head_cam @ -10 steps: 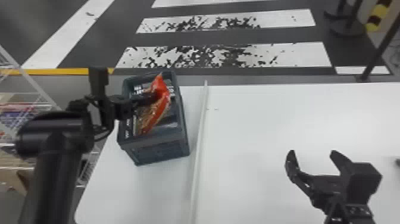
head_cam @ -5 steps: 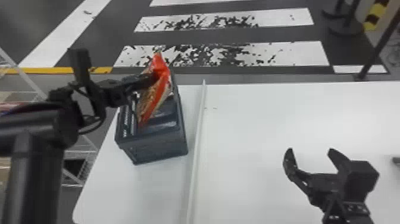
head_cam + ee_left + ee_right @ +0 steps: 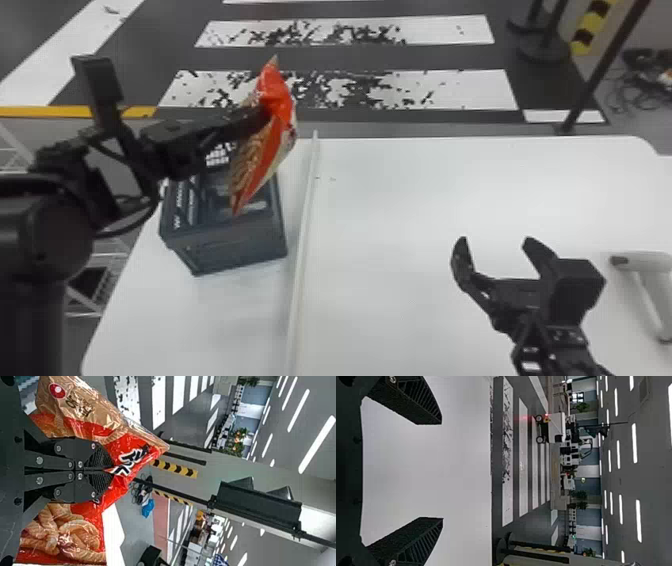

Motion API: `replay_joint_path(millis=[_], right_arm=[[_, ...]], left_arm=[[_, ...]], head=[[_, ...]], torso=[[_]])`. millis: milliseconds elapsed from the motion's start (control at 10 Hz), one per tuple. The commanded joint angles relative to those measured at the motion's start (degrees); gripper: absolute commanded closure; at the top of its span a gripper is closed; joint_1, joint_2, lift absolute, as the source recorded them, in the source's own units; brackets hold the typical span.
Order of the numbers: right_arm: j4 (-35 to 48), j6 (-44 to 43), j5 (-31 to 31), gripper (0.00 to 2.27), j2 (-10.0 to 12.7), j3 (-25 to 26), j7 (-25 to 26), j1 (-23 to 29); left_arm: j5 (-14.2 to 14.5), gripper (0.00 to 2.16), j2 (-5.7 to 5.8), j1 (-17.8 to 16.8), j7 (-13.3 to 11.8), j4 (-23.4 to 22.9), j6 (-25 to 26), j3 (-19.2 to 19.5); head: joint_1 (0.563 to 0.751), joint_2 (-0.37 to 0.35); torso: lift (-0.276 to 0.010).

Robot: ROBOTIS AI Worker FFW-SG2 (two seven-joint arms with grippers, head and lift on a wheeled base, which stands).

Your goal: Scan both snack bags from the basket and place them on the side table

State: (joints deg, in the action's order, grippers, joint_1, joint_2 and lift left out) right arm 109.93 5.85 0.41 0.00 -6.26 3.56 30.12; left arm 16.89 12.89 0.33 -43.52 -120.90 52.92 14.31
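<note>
Head view: we are looking forward and down at a white bench (image 3: pixel 450 190), with our left arm coming in from the left side. Our left tool (image 3: pixel 262 117) is closed on a snack bag (image 3: pixel 281 102), gripping it up near its red end. The bag hangs on a slant above a dark, open-topped basket (image 3: pixel 235 252), its narrow lower corner in front of the opening (some pale patches show inside, but we cannot tell what they are). The basket stands on the left part of the bench, beside a long, pale raised strip (image 3: pixel 301 240) that runs from the far edge towards us.

On the right, above the bench, is our right tool (image 3: pixel 496 242), its two fingers spread wide and holding nothing. Near it, at the right edge, lies a white scanner (image 3: pixel 642 259) with a dark tip.

Left wrist view: our two black fingers (image 3: pixel 101 459) are nearly together, with glossy film pinched between them. The bag is red and brown, with a picture of curled, golden snacks.

Right wrist view: our fingers (image 3: pixel 425 405) stand well apart, the white bench beyond them.
</note>
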Motion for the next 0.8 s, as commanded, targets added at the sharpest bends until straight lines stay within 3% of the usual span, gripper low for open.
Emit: replay_joint_path(millis=[0, 200, 300, 400, 600, 700], right_arm=[[1.2, -0.4, -0.1, 0.05, 0.1, 0.8, 0.3, 0.0], [3.0, -1.0, -1.0, 0.05, 0.1, 2.6, 1.1, 0.3], [3.5, -1.0, -1.2, 0.05, 0.1, 3.1, 1.3, 0.4], [3.8, -1.0, -1.6, 0.06, 0.1, 3.5, 1.4, 0.3], [4.2, -0.8, -2.1, 0.06, 0.1, 4.3, 1.8, 0.1], [4.3, -0.8, -2.2, 0.06, 0.1, 4.7, 1.8, 0.1]], left_arm=[[-1.2, 2.14, -1.12, 0.8, 0.3, -1.0, 0.7, -4.0], [-3.4, 2.14, -2.87, 2.4, 0.5, -1.7, 0.7, -10.3], [-6.2, 2.14, -3.49, 2.7, 0.8, -1.4, 0.7, -14.3], [-11.3, 2.14, -4.10, 3.0, 1.2, -0.1, 0.7, -19.1], [-14.4, 2.14, -5.07, 3.0, 2.6, 5.9, -3.7, -25.4], [-14.3, 2.14, -5.51, 3.0, 2.6, 9.6, -8.3, -28.1]], head=[[0.695, 0.061], [0.695, -0.014], [0.695, -0.064], [0.695, -0.117], [0.695, -0.181], [0.695, -0.220]], torso=[[-0.075], [-0.075], [-0.075], [-0.075], [-0.075], [-0.075]])
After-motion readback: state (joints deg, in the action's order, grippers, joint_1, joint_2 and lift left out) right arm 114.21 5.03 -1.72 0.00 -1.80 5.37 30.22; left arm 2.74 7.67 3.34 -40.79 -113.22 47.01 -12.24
